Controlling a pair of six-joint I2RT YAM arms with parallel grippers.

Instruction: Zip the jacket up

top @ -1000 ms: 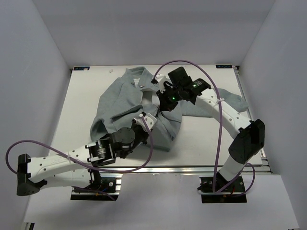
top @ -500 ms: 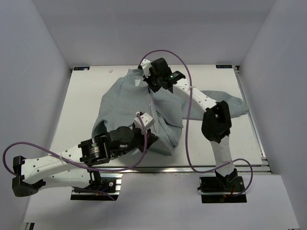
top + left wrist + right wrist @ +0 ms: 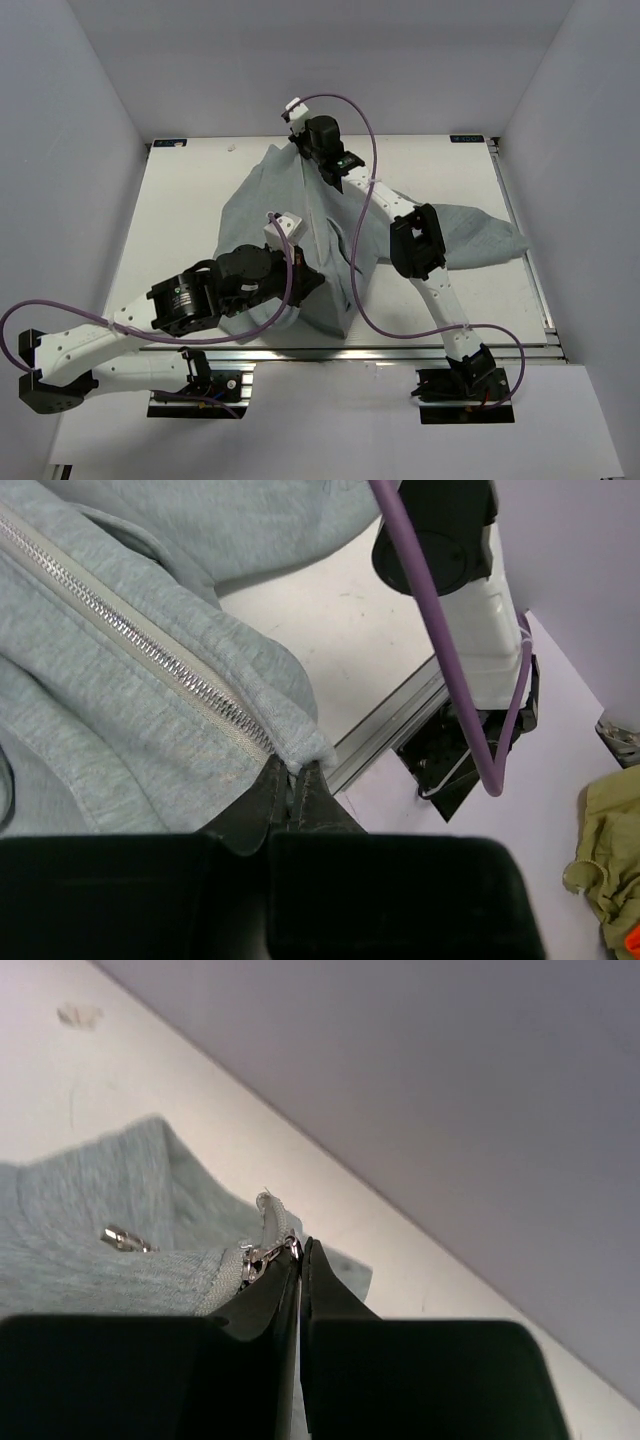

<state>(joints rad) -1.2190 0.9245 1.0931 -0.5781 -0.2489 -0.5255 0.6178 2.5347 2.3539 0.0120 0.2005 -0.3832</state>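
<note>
The grey-green jacket lies stretched on the white table, collar toward the back wall. My left gripper is shut on the bottom hem, right at the lower end of the silver zipper. In the left wrist view the zipper's teeth run meshed up and to the left. My right gripper is at the collar's top by the table's far edge. It is shut on the zipper's slider, and the collar fabric lies to its left. One sleeve trails to the right.
The table's metal front rail runs just past the hem. The right arm's links and purple cable cross over the jacket's right side. The back wall stands close behind the right gripper. A yellow-green cloth lies off the table.
My right gripper has travelled from the chest up to the collar at the far edge, and the jacket has pulled straighter. The left gripper kept its hold on the hem and shifted slightly toward the front.
</note>
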